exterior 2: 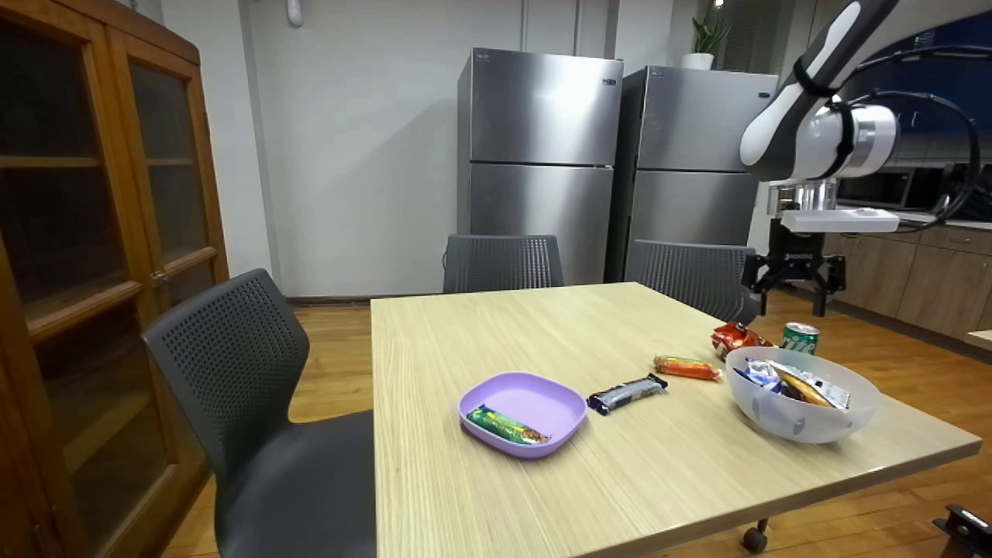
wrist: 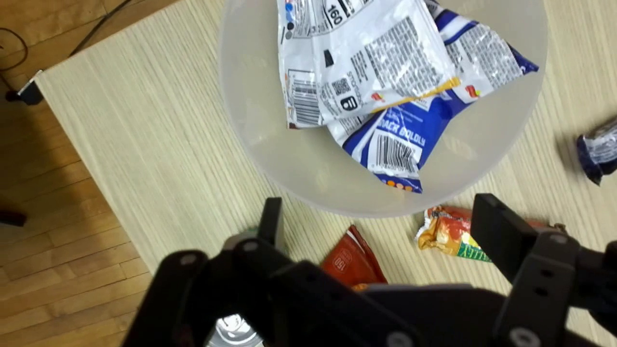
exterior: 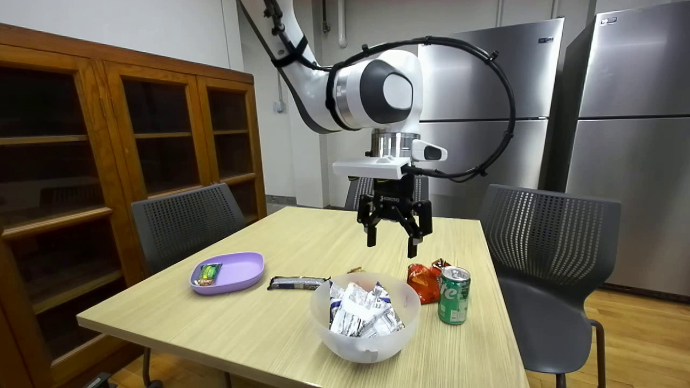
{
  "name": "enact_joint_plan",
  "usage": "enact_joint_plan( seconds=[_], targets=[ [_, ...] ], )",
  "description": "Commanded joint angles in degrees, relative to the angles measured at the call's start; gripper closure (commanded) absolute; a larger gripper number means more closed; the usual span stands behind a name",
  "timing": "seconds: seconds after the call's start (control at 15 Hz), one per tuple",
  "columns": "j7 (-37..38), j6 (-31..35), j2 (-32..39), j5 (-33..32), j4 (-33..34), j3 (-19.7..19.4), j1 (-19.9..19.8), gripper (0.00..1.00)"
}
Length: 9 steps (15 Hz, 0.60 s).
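While my gripper (exterior: 392, 244) hangs over the wood-grain table (exterior: 302, 237) with its fingers (exterior: 412, 249) spread wide, a crumpled, glossy orange-red snack bag (exterior: 423, 283) lies below me, its pointed corner printed "150" in the wrist view. Just beside it stands a green Sprite can (exterior: 454, 299). Near both, a frosted bowl (exterior: 372, 347) holds white-and-blue packets (wrist: 385, 72). Farther off, a lilac plate (exterior 2: 535, 395) carries a green-wrapped bar (exterior 2: 508, 426).

Dark chairs (exterior 2: 232, 360) stand around the table (exterior 2: 496, 333); beyond it are two steel refrigerators (exterior 2: 542, 198), and beside it, a glass-fronted wooden cabinet (exterior: 121, 161).
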Motion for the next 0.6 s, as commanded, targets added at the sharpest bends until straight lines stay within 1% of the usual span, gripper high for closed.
enact_joint_plan(
  seconds=[0.0,0.27,0.4,0.47,0.53],
  targets=[
    [4.0,-4.9,6.5,1.2,10.0,0.1,0.0,0.00],
    [7.0,-6.3,12.9,0.6,18.5,-0.2,-0.1,0.00],
    [7.3,-7.2,15.2,0.1,21.5,-0.5,-0.3,0.00],
    [5.8,-4.0,12.2,0.2,16.3,0.0,-0.3,0.00],
    [6.0,-4.3,13.4,0.2,17.8,-0.1,-0.4,0.00]
  ],
)
